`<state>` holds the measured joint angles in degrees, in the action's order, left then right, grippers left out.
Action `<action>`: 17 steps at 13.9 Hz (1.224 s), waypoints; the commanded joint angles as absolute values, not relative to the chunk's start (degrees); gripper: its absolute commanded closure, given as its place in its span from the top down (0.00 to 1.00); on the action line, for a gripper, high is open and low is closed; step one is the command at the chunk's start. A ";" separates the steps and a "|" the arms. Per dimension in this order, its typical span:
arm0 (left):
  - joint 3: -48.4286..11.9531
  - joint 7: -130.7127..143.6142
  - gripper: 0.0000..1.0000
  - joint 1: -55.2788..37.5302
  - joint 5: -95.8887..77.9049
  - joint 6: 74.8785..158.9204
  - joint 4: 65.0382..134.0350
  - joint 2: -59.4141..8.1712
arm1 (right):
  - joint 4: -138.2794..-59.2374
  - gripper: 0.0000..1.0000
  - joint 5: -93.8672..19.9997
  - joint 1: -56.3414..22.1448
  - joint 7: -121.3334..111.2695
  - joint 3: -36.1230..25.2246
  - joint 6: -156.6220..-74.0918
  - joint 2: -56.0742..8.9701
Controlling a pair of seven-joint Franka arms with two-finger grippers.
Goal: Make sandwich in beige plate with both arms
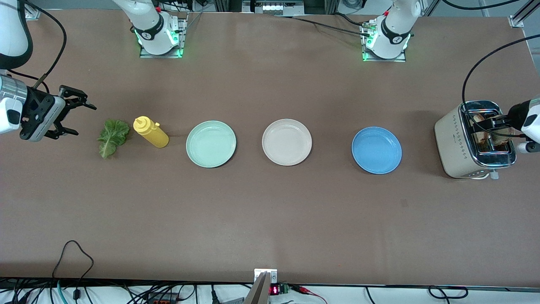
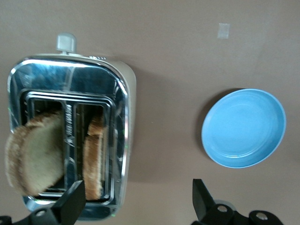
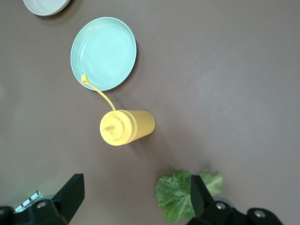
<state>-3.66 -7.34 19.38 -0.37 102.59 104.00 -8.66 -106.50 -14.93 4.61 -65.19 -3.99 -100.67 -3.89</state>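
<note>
Front view: high, across the table point(image 1: 270, 219), facing both arm bases, whole table in frame. Left wrist view: straight down, close over the toaster point(image 2: 70, 136) and blue plate point(image 2: 243, 128). Right wrist view: straight down over the mustard bottle point(image 3: 127, 127), lettuce point(image 3: 176, 197), mint plate point(image 3: 103, 53). All appear in the front view too.

**Surfaces and finishes**

The table point(image 1: 270, 219) looks matt brown. The toaster point(image 2: 70, 89) has a mirror-bright chrome top and a matt cream body. The three plates, the beige plate point(image 1: 287, 142) included, look smooth and faintly glossy.
</note>
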 commanded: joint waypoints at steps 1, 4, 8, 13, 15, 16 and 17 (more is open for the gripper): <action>-4.04 -11.51 1.00 20.30 2.19 103.88 103.89 -8.96 | -108.28 1.00 -15.65 6.15 -66.10 -2.64 -101.16 -2.11; -4.13 -11.51 1.00 20.57 2.20 103.89 104.15 -8.96 | -108.28 1.00 -14.86 6.15 -65.39 -2.72 -101.16 -2.11; -4.04 -11.51 1.00 20.57 2.20 103.80 104.15 -8.96 | -108.02 1.00 -9.16 5.63 -53.12 -1.07 -101.16 -1.58; -4.04 -12.91 1.00 20.74 2.20 103.89 104.15 -9.49 | -107.58 1.00 -0.80 5.54 -34.22 3.25 -99.15 -0.09; -4.04 -14.58 1.00 21.36 2.20 104.06 104.15 -10.02 | -106.44 1.00 -0.53 5.36 -28.77 3.43 -97.39 -0.18; -4.04 -15.37 1.00 21.62 2.28 104.24 104.15 -10.11 | -105.91 1.00 -0.44 5.10 -26.30 3.43 -96.69 -0.18; -4.04 -15.90 1.00 21.71 2.29 104.67 104.24 -10.37 | -105.30 1.00 -0.09 5.10 -23.23 3.43 -95.90 -0.26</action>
<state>-3.68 -13.50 20.87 1.40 103.64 104.01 -10.06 -106.33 -1.31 4.89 -28.42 3.01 -97.90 -0.81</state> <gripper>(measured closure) 0.000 0.000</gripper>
